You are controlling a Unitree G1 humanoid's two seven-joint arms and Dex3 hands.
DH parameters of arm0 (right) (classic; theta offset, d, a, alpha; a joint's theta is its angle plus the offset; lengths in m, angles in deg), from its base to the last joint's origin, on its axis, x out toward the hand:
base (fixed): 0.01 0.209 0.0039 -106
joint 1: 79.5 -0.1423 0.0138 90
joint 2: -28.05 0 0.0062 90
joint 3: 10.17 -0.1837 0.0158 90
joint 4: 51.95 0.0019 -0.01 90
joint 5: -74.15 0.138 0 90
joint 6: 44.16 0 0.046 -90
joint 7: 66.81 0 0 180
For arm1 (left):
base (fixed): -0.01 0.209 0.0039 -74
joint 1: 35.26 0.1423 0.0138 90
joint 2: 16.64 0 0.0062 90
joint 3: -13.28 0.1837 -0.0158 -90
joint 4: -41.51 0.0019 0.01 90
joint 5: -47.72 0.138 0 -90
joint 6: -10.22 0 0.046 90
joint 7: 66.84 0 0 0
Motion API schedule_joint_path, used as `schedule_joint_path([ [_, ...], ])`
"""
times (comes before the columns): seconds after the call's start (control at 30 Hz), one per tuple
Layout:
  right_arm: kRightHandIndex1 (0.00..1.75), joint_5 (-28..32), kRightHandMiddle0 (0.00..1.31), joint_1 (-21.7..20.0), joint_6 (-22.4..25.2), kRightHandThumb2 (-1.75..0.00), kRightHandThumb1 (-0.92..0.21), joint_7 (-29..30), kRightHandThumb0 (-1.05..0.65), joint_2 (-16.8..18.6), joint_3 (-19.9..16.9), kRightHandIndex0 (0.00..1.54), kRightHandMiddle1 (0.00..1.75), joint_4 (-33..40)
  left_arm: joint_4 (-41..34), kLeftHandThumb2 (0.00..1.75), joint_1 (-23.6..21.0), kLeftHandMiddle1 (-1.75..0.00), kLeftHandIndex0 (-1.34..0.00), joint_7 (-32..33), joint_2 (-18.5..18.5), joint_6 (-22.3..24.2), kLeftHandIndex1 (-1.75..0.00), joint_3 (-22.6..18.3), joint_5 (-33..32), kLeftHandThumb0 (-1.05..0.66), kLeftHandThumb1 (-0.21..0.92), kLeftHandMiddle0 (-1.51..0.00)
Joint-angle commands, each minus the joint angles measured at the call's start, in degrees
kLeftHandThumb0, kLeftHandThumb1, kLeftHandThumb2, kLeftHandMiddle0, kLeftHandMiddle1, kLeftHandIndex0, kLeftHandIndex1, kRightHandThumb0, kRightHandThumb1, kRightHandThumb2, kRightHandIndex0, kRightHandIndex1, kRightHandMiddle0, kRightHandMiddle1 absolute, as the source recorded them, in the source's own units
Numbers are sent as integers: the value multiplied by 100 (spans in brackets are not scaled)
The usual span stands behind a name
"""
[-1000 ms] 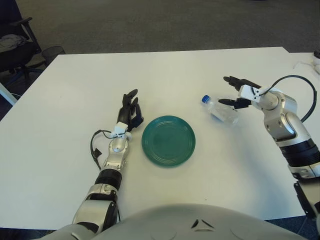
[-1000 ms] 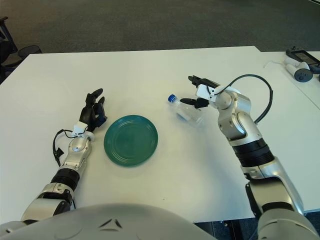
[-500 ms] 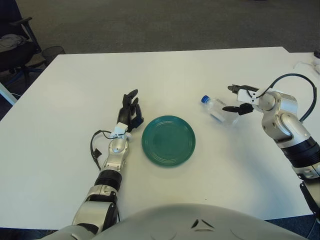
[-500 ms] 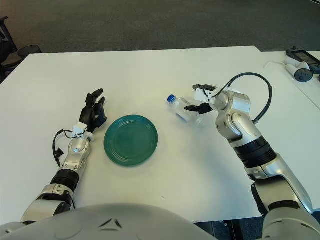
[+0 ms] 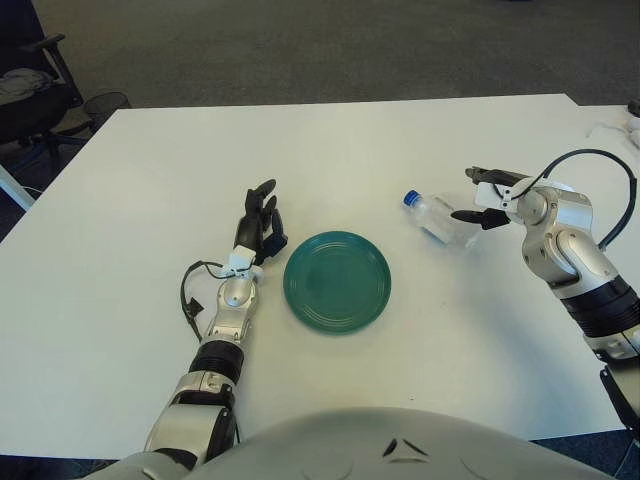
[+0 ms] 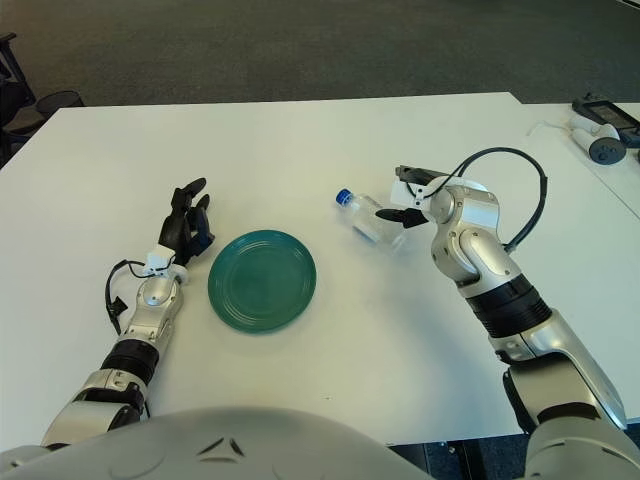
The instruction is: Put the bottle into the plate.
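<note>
Left eye view is showing us the reaching step — the grasp is not yet made. The bottle [image 5: 436,219], clear with a blue cap, is lying on its side on the white surface [image 5: 330,140], to the right of the green plate [image 5: 337,280] and apart from it, its cap pointing up and to the left. Our right hand [image 5: 482,196] is hanging at the bottle's far end, opposite the cap, with its fingers [image 5: 487,175] spread: one reaching beyond the bottle, another poking over its upper right side near mid-body. We are judging them as open and holding nothing, though whether a fingertip is already touching the plastic we cannot tell. Our left hand [image 5: 258,222] is showing just left of the plate, fingers loosely extended, idle and holding nothing.

For the next move we are needing to bring the right hand further over the bottle's body so the fingers are straddling it, then close — a round, light bottle is likely to roll away if pushed from one side only. After that comes the lift and carry leftward to the plate.
</note>
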State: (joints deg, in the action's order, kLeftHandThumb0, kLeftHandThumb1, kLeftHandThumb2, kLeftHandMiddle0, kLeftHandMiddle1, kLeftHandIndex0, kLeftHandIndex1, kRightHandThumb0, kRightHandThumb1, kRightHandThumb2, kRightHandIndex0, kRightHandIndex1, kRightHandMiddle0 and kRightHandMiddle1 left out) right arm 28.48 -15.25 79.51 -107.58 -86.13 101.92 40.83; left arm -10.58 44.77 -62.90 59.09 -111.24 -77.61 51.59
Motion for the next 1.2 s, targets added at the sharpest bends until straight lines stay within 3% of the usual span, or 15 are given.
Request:
schedule_joint_path([
  [0.0,0,-73,0,-95,-49,-67,-92,61,-105,88,26,0,0,-129,281,96,551,-1,0,10,-52,188,-80,26,29,-87,92,-38],
  [1.17,0,-110,1,-537,277,-68,-92,-338,-105,617,334,0,1,-575,210,95,646,-1,0,-167,-39,114,-80,-1,-134,-86,92,-39],
])
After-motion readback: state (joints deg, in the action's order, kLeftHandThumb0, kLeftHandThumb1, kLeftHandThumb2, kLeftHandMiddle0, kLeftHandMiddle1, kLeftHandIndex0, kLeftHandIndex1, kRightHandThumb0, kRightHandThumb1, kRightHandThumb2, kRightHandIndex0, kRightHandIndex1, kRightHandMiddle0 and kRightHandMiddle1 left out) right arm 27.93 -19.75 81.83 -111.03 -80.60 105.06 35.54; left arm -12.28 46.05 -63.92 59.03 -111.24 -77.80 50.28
